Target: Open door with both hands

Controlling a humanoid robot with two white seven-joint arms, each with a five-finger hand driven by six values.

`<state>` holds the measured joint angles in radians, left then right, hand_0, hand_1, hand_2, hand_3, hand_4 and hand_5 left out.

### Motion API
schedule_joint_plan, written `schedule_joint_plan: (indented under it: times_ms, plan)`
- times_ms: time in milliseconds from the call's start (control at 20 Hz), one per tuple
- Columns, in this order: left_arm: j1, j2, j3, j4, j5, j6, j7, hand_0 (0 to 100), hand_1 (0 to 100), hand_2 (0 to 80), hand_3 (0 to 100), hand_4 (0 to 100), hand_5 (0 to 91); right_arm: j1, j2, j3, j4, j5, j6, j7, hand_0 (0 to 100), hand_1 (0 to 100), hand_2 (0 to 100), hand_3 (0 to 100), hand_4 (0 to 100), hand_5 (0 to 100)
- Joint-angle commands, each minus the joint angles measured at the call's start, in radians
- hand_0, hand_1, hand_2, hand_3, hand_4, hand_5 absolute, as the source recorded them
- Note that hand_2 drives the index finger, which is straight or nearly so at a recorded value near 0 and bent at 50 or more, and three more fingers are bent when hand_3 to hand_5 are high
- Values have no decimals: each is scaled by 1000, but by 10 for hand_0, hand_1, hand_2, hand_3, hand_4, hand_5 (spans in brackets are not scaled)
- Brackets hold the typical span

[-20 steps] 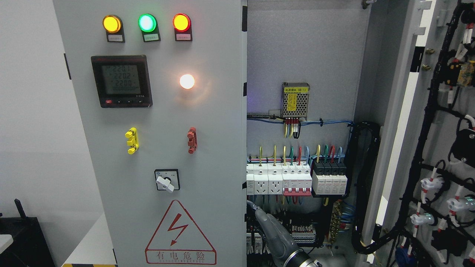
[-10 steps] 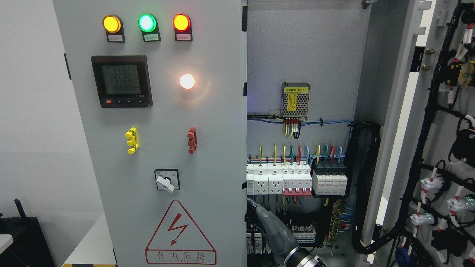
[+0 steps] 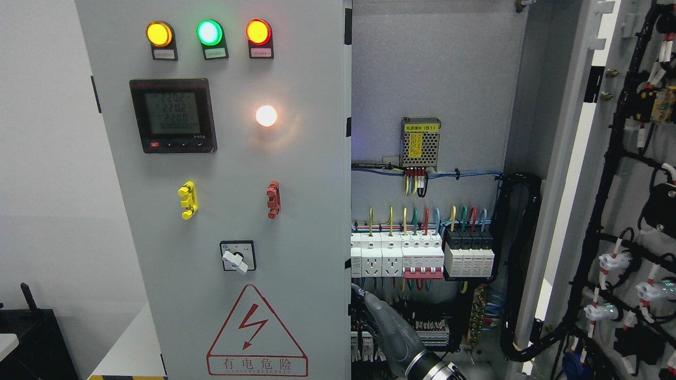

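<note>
The left door (image 3: 227, 190), shut and up-left of the hand (image 3: 388, 330), is judged a stiff, heavy steel panel, best gripped along the free edge just beside the hand. Fingers are hidden behind that edge; grip cannot be told. The right door (image 3: 623, 211) stands open, well right.

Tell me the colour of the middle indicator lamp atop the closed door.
Green, lit; the middle indicator lamp shows in the head view.
</note>
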<state>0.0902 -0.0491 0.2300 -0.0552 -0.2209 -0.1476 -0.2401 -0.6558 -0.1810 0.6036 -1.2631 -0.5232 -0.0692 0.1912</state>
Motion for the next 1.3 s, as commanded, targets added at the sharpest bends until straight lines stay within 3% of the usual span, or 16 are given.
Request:
schedule_joint_plan:
  times_ms: [0,351,501,1102,1252]
  plan:
    - [0,0,0,0,0,0,1,0,0,0,0,31,0,-2,-6,-1,7,-31,22,16,107,0,0,0,0,0]
    - [0,0,-1,0,0,0,1,0,0,0,0,31,0,-8,-8,-2,7,-34,23,24,107,0,0,0,0,0]
    - [0,0,0,0,0,0,1,0,0,0,0,31,0,-10,-8,-2,7,-50,25,56,107,0,0,0,0,0]
    - [0,0,0,0,0,0,1,0,0,0,0,31,0,-38,-9,-8,30,-54,28,65,107,0,0,0,0,0]
    - [-1,0,0,0,0,0,2,0,0,0,0,31,0,-36,-9,-10,33,-54,26,122,107,0,0,0,0,0]
